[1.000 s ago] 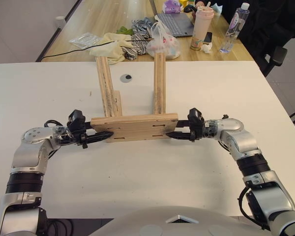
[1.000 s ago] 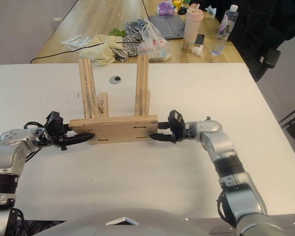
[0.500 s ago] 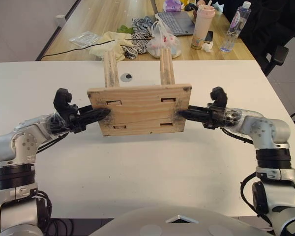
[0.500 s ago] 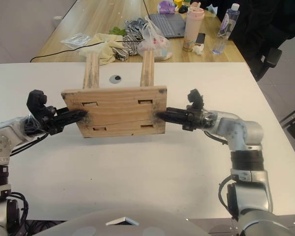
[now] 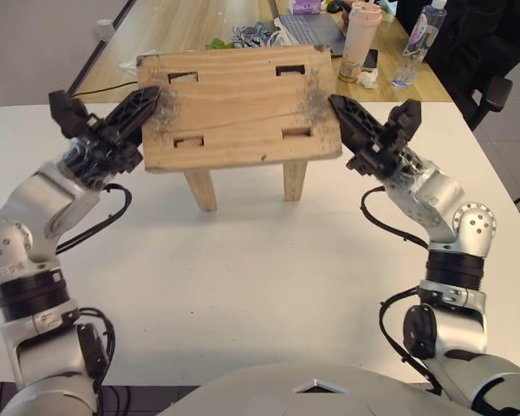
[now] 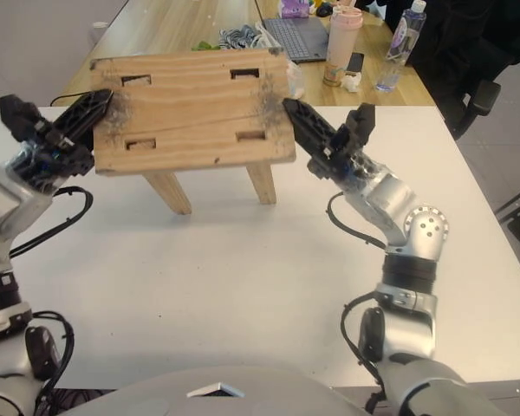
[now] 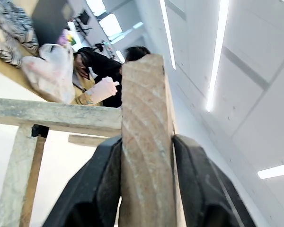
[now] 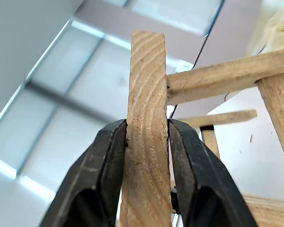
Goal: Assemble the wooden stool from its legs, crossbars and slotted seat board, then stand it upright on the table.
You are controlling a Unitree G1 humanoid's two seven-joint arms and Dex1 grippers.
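Observation:
The assembled wooden stool hangs between my two grippers, its slotted seat board [image 5: 234, 108] on top and tilted toward me. Two legs [image 5: 201, 189] [image 5: 295, 179] point down at the white table [image 5: 243, 286]; I cannot tell whether they touch it. My left gripper [image 5: 147, 104] is shut on the seat's left edge and my right gripper [image 5: 342, 113] on its right edge. In the left wrist view the board edge [image 7: 144, 142] sits clamped between black fingers [image 7: 97, 189]. The right wrist view has the same clamp, edge [image 8: 146, 118] between fingers [image 8: 97, 179], with crossbars behind.
Behind the white table stands a wooden table with a laptop [image 5: 312, 22], a pink tumbler [image 5: 357, 39], a water bottle [image 5: 416, 48] and a striped cloth [image 5: 251, 33]. A black chair [image 5: 494, 91] is at the far right.
Both grippers raised the stool off the table and turned it over. The seat went from standing on its edge to facing up, and the legs swung from pointing away to pointing down.

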